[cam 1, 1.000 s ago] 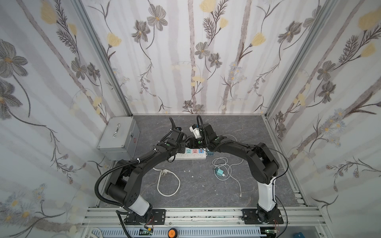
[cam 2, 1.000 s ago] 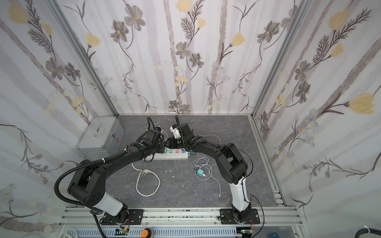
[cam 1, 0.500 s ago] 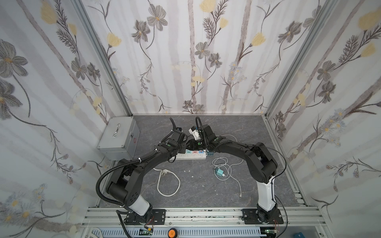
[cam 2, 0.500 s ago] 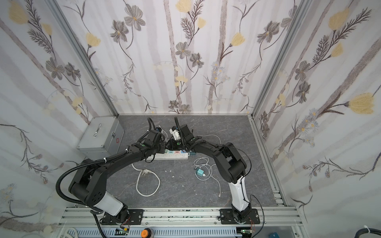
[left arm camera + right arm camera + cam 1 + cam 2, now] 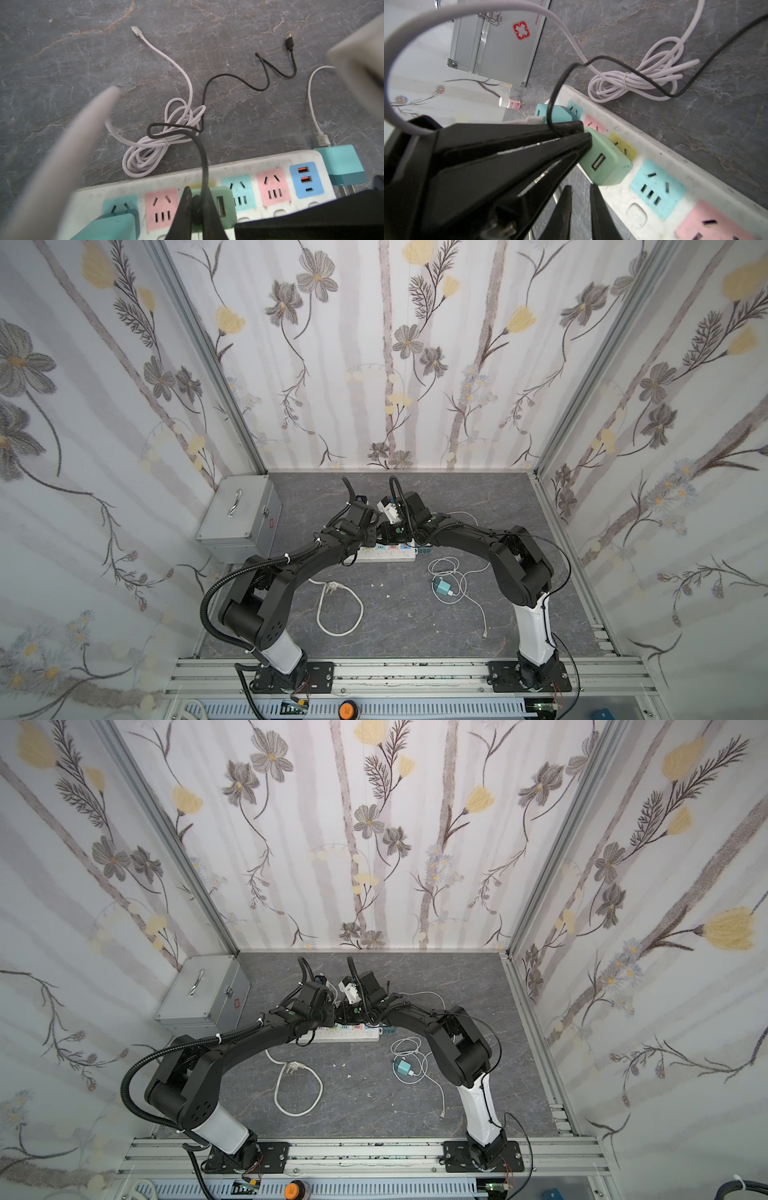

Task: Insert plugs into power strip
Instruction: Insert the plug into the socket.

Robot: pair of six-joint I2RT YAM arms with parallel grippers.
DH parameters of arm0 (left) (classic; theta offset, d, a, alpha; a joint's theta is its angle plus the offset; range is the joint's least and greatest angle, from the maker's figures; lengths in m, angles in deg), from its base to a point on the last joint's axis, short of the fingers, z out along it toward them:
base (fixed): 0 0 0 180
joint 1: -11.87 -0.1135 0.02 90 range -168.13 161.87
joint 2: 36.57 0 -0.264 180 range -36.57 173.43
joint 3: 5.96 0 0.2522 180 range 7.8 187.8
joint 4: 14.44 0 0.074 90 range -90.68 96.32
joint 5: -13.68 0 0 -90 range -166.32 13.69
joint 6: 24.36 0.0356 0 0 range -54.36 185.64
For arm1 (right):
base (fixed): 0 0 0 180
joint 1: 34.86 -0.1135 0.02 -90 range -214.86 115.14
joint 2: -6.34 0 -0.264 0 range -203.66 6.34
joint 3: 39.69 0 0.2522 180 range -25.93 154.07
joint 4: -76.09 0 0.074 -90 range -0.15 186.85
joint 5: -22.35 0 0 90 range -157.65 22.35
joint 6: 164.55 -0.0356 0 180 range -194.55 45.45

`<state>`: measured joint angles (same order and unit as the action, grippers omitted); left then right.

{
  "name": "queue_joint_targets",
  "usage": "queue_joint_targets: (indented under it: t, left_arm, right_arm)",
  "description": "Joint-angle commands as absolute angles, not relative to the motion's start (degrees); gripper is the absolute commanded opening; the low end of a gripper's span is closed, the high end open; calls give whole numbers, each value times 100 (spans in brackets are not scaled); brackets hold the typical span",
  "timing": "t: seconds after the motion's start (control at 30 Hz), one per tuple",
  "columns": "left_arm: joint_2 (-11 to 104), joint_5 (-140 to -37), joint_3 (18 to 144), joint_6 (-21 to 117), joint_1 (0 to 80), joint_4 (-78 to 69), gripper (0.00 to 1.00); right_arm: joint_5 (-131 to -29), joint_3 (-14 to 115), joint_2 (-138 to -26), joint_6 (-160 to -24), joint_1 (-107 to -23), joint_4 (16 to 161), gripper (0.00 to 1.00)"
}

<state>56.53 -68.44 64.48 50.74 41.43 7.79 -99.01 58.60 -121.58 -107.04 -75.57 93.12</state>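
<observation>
The white power strip point(image 5: 245, 166) point(image 5: 390, 556) lies under both wrists. A mint plug point(image 5: 606, 164) point(image 5: 225, 204) sits on its yellow socket, and a teal plug point(image 5: 560, 114) point(image 5: 112, 226) sits in the end teal socket. My left gripper point(image 5: 196, 193) point(image 5: 584, 131) is shut on the black cable where it joins the mint plug. My right gripper point(image 5: 580, 188) hovers at the strip's near edge beside the mint plug, its jaws a narrow gap apart with nothing between them. Another teal plug point(image 5: 342, 166) lies off the strip's far end, prongs showing. One more teal plug point(image 5: 443, 587) point(image 5: 402, 1068) lies loose on the table.
A grey metal box point(image 5: 237, 518) point(image 5: 496, 41) stands at the left, with a small bottle point(image 5: 509, 103) by it. The thick white cord with its three-prong plug point(image 5: 332, 585) loops in front of the strip. A bundled white cable point(image 5: 162, 141) and the black cable point(image 5: 259, 83) trail behind it.
The right wrist has edged slightly left over the strip, toward the left wrist. The left arm has shifted slightly to the right.
</observation>
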Motion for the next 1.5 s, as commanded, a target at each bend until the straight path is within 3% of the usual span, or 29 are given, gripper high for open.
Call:
queue_joint_targets:
  t: [0.0,0.67,0.97,1.07,1.47]
  left_arm:
    - [5576,-7267,6314,4921,4157,1528,0]
    - [5615,-7508,5674,4629,4219,1035,0]
    - [4991,-7533,5429,4525,4236,1106,0]
    - [4951,-7609,5387,4490,4237,1107,31]
    - [5390,-7501,5690,4661,4237,1290,39]
  right_arm:
    - [-9736,5911,-12169,-10727,-7564,9393,20]
    - [-9829,5763,-12391,-10621,-7643,9636,16]
    - [-10104,5391,-12090,-10093,-7670,9833,16]
    - [-10106,5426,-12138,-10062,-7703,9849,16]
    - [-9866,5409,-12181,-10040,-7696,9886,22]
